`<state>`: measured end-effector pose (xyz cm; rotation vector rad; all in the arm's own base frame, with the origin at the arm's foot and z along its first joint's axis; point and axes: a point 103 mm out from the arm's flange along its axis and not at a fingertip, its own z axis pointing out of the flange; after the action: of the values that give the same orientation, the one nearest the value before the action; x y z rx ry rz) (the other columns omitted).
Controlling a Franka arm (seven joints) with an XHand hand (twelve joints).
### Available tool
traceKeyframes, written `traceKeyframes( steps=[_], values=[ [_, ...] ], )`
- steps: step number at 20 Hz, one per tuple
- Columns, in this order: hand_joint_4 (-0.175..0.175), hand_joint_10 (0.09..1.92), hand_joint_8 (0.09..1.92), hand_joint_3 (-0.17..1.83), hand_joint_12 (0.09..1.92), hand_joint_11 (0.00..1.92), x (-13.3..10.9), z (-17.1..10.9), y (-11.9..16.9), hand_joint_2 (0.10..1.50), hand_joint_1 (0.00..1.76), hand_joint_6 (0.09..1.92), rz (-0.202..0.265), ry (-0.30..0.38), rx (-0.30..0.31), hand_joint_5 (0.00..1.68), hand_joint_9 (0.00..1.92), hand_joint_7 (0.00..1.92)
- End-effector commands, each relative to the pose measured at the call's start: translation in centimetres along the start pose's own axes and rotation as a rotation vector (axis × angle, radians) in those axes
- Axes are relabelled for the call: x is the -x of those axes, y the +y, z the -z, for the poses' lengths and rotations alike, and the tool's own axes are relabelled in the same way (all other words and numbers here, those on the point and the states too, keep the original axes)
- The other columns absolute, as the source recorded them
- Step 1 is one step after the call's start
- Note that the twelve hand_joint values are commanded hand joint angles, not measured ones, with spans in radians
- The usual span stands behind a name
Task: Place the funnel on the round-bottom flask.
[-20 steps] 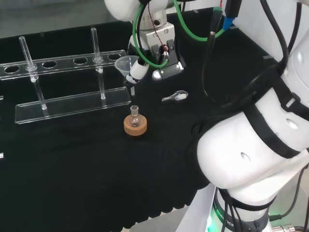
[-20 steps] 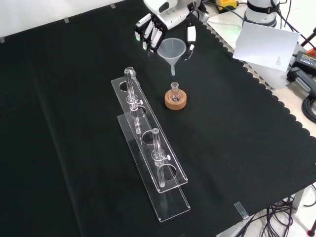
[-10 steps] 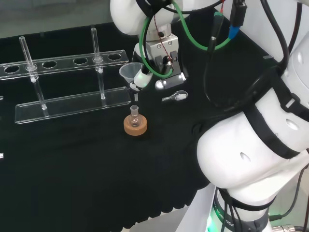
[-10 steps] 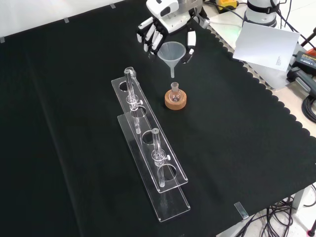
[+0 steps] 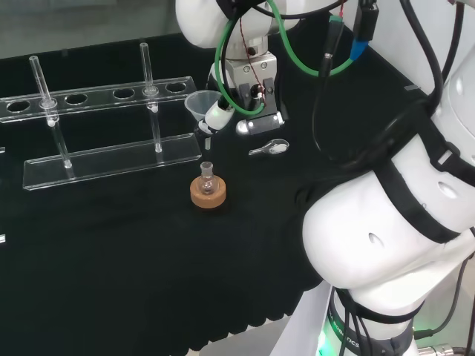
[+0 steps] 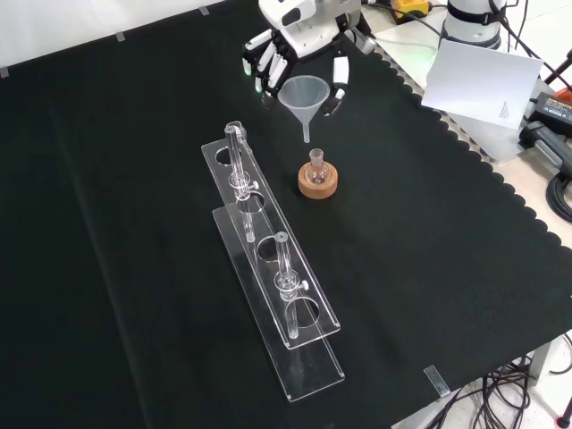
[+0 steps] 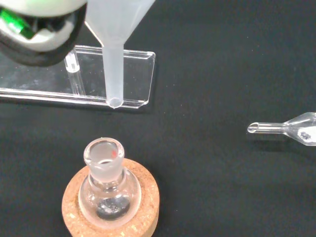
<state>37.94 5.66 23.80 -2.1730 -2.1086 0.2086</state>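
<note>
A clear funnel (image 6: pixel 306 96) hangs in the air, stem down, with the hand (image 6: pixel 284 55) shut on its cone. In the head view the funnel (image 5: pixel 202 106) sits just left of the hand (image 5: pixel 220 114). A small round-bottom flask (image 6: pixel 315 166) stands upright on a cork ring (image 6: pixel 318 183) on the black cloth. The funnel's stem tip (image 7: pixel 114 101) hovers a short way above and beyond the flask's open neck (image 7: pixel 103 152). In the head view the flask (image 5: pixel 206 178) stands below the funnel on its cork ring (image 5: pixel 208 194).
A clear rack (image 6: pixel 268 268) with upright tubes runs along the cloth to the left of the flask in the front view. A small glass piece (image 5: pixel 270 148) lies right of the flask in the head view. The cloth's scalloped edge (image 6: pixel 487 179) lies to the right.
The hand has carried the funnel nearer to the flask, and lowered it slightly; its stem now hangs close above the flask's neck. Flask and rack have not moved.
</note>
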Motion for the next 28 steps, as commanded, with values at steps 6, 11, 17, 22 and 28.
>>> traceKeyframes(
  steps=[6,11,17,22,28],
  values=[
    [0.066,0.43,0.52,0.70,1.26,0.00,0.1,-0.6,0.0,0.50,0.89,0.17,-0.033,0.053,-0.025,0.85,0.68,1.08],
    [0.066,0.43,0.52,0.70,1.26,0.00,-0.6,-0.7,-0.2,0.50,0.89,0.18,-0.004,0.046,-0.035,0.85,0.68,1.08],
    [0.066,0.43,0.52,0.70,1.26,0.00,-0.3,-1.7,-0.5,0.50,0.89,0.18,0.000,0.047,-0.068,0.85,0.68,1.08],
    [0.066,0.43,0.52,0.70,1.26,0.00,0.0,-1.8,-0.7,0.50,0.90,0.18,-0.014,0.056,-0.072,0.85,0.68,1.08],
    [0.065,0.43,0.52,0.71,1.25,0.00,-0.6,-1.7,-0.5,0.50,0.90,0.18,0.015,0.058,-0.075,0.85,0.68,1.08]
  ],
)
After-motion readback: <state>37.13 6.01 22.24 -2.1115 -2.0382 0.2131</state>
